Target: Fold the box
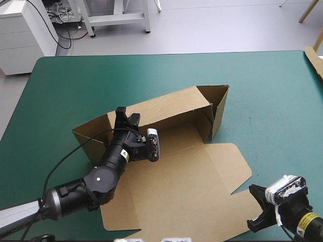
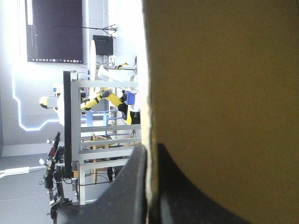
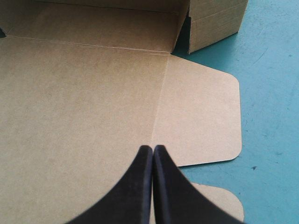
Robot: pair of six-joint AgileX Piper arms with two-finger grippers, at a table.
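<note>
My left gripper (image 1: 126, 116) pinches the box's (image 1: 181, 186) raised back wall. My right gripper (image 3: 153, 149), fingers pressed together, hangs at its flat flap's edge, teal-green cover (image 1: 267, 91) beside it.

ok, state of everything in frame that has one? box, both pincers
box: part folded; back wall and right end wall raised, lid flat.
left pincer: shut on the back wall's top edge.
right pincer: shut, holding nothing, by the lid's near right corner.
</note>
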